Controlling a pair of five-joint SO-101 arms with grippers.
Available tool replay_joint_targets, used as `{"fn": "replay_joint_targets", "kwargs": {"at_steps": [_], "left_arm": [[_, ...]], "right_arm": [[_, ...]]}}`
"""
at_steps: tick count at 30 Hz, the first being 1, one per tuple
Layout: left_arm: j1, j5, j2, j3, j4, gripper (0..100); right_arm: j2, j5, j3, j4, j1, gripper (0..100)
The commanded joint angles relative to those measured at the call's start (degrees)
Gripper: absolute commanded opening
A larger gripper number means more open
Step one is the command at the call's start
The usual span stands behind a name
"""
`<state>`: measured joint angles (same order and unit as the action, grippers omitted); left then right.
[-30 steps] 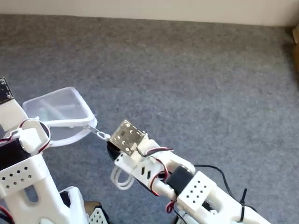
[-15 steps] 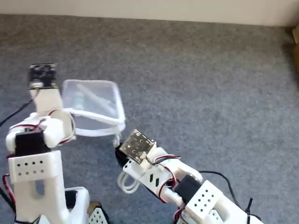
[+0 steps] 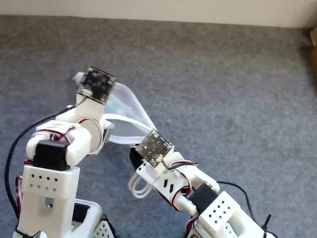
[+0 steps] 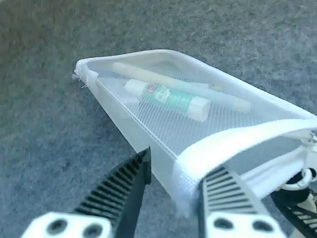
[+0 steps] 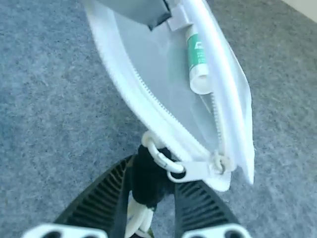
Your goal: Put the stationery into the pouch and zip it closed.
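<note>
Movement since a second ago: the left gripper, part open at the rim of the pouch, has swung in from the left edge of the surface toward the middle, tipping the pouch up. Inside lie a white stick and a green-labelled tube; its print is too small to read. Further right, the right gripper pinches the zipper pull. The mouth looks open, so zipping remains.

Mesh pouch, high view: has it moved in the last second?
Yes. The mesh pouch has shifted right, toward the brown object at the frame's edge, with the left gripper part open at its rim. The right gripper grips its zipper pull.
</note>
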<state>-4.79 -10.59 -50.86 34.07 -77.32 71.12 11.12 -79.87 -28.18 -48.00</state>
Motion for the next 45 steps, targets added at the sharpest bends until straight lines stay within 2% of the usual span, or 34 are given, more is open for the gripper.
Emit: {"fn": "replay_joint_targets", "kwargs": {"at_steps": [1,7,13,17,21,26,30,37,41,45], "left_arm": [[-4.4,-2.3,-0.3,-5.0,1.0,16],[-4.5,-2.3,-0.3,-10.5,1.0,16],[-10.2,-2.5,0.2,-10.9,1.1,16],[-11.0,-2.5,0.2,-9.5,5.9,16],[-11.2,-2.5,0.2,-5.9,12.5,16],[-11.5,-2.5,0.3,-1.3,21.5,16],[-11.5,-2.4,0.3,-0.2,24.5,16],[-11.2,-2.3,-0.3,-1.5,22.8,16],[-10.6,-2.2,-0.3,-5.9,14.2,16],[-9.9,-2.2,-0.3,-13.2,3.0,16]], "right_arm": [[1.5,0.6,0.4,0.1,0.3,0.5],[1.5,0.6,0.3,0.1,0.1,0.5],[1.4,0.7,0.3,0.0,0.1,0.5],[1.5,1.1,-1.1,0.0,0.0,0.5],[1.5,5.1,-1.7,0.0,0.0,0.5],[1.5,5.3,-1.7,0.0,0.3,0.5],[1.5,5.4,-1.5,0.0,0.5,0.5],[1.5,5.1,-1.2,0.0,2.2,0.5],[1.5,4.8,-1.2,0.0,5.6,0.5],[1.5,-1.2,-1.0,0.0,7.5,0.5]]}}
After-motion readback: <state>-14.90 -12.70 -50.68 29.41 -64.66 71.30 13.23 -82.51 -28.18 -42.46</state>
